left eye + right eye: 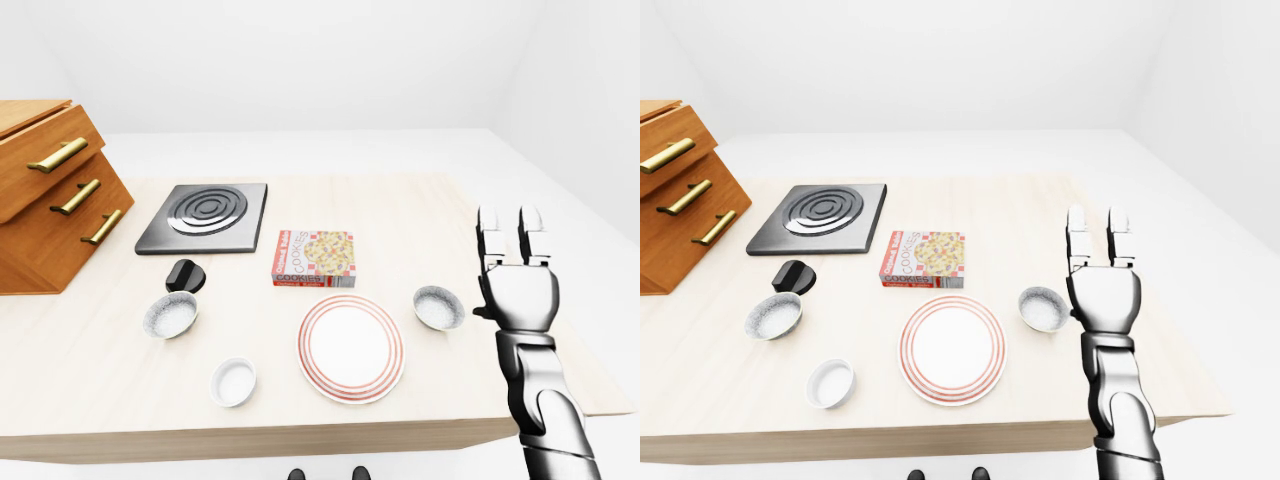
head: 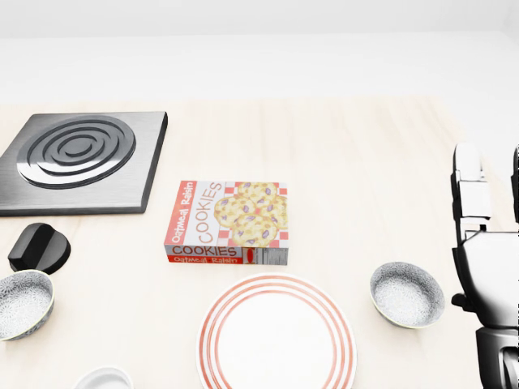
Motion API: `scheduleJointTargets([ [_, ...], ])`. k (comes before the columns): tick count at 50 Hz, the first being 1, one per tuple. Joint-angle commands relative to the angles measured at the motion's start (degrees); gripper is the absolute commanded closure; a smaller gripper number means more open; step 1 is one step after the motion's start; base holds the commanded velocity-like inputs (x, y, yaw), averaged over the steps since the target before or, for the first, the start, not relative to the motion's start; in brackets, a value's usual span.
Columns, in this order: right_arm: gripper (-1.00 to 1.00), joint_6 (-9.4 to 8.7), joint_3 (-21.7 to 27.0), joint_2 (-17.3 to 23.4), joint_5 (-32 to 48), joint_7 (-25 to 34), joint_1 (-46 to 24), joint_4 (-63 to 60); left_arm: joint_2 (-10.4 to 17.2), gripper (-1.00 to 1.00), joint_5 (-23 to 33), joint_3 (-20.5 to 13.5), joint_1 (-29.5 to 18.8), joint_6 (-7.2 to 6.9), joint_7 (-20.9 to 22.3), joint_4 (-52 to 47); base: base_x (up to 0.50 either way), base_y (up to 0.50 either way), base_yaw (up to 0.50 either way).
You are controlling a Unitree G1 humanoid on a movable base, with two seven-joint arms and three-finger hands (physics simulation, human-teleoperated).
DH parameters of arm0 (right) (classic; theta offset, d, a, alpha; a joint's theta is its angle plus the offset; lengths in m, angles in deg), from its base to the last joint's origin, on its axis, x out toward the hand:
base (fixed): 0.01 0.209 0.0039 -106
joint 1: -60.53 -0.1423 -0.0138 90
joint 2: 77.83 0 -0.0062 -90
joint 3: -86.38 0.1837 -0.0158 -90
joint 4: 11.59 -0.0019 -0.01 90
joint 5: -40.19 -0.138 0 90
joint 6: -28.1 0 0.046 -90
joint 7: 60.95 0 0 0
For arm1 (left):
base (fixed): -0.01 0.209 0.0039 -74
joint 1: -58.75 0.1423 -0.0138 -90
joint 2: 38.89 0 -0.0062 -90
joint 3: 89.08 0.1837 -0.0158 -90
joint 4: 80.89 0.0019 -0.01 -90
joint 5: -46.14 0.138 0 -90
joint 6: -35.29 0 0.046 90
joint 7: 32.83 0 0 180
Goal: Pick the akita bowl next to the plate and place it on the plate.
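I saw the small grey speckled akita bowl (image 2: 407, 293) resting on the pale wooden table (image 2: 365, 162), just right of the white red-ringed plate (image 2: 208, 336). My robot's right hand (image 2: 486, 259) stood just beside the bowl, fingers (image 2: 469, 190) upright and spread, gripping nothing.

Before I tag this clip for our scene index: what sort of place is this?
Likely a kitchen counter, rendered in simulation: a stove burner, a red-ringed plate and a cookie box sit on a wooden top, with a drawer unit.
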Motion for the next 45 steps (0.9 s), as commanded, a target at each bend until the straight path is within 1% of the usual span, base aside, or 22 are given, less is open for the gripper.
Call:
scheduleJointTargets([
  [1, -1.00, 0.00, -0.51, 2.40, 3.88, -7.60, -2.73, 8.61, 0.24, -1.00, -0.05, -0.10, 0.09, 0.00, -0.06, -0.11, 0.00, 0.00, 0.00],
  [4, -1.00, -0.05, -0.80, 2.62, 3.47, -7.75, -2.88, 9.07, 0.28, -1.00, -0.08, -0.16, 0.17, 0.00, -0.01, -0.10, 0.00, 0.00, 0.00],
  [6, -1.00, -0.23, -1.22, 3.01, 3.71, -8.97, -3.25, 10.28, -0.06, -1.00, -0.03, -0.08, 0.06, 0.00, 0.07, 0.04, 0.00, 0.00, 0.00],
  [7, -1.00, 0.00, -1.65, 3.48, 4.45, -9.76, -3.36, 10.43, 0.00, -1.00, -0.07, -0.10, 0.10, 0.00, 0.14, 0.00, 0.00, 0.00, 0.00],
  [15, -1.00, 0.00, -3.25, 3.41, 3.23, -9.76, -3.92, 15.07, -0.19, -1.00, 0.04, 0.04, -0.11, 0.00, -0.03, -0.06, 0.00, 0.00, 0.00],
  [20, -1.00, 0.00, -3.01, 3.50, 2.05, -9.76, -2.72, 12.57, -0.43, -1.00, 0.12, 0.24, -0.38, 0.00, 0.00, 0.18, 0.00, 0.00, 0.00],
  [23, -1.00, 0.00, -2.69, 3.60, 3.17, -7.06, -0.90, 8.12, -0.35, -1.00, 0.09, 0.24, -0.33, 0.00, -0.08, 0.08, 0.00, 0.00, 0.00],
  [26, -1.00, 0.00, -2.46, 3.01, 3.80, -5.77, 0.20, 5.84, -0.40, -1.00, 0.08, 0.26, -0.36, 0.00, -0.04, 0.14, 0.00, 0.00, 0.00],
  [33, -1.00, 0.00, -2.39, 2.15, 4.55, -4.88, 1.14, 6.56, -0.12, -1.00, -0.10, 0.10, -0.07, 0.00, -0.03, 0.00, 0.00, 0.00, 0.00],
  [36, -1.00, 0.00, -2.22, 1.87, 4.38, -4.42, 1.49, 6.22, -0.50, -1.00, 0.05, 0.23, -0.28, 0.00, -0.04, 0.12, 0.00, 0.00, 0.00],
  [39, -1.00, 0.00, -2.22, 1.73, 4.54, -4.20, 1.72, 6.36, -0.16, -1.00, -0.10, 0.08, -0.07, 0.00, 0.00, 0.01, 0.00, 0.00, 0.00],
  [41, -1.00, 0.00, -2.14, 1.52, 4.16, -3.41, 2.03, 5.90, -0.44, -1.00, 0.02, 0.20, -0.23, 0.00, -0.03, 0.10, 0.00, 0.00, 0.00],
  [43, -1.00, 0.00, -2.16, 1.29, 4.04, -3.06, 2.23, 5.52, 0.04, -1.00, -0.12, 0.02, 0.03, 0.00, -0.08, -0.11, 0.00, 0.00, 0.00],
  [45, -1.00, 0.00, -2.32, 0.87, 3.91, -2.44, 2.94, 4.94, -0.12, -1.00, -0.08, 0.02, 0.02, 0.00, -0.03, -0.05, 0.00, 0.00, 0.00],
])
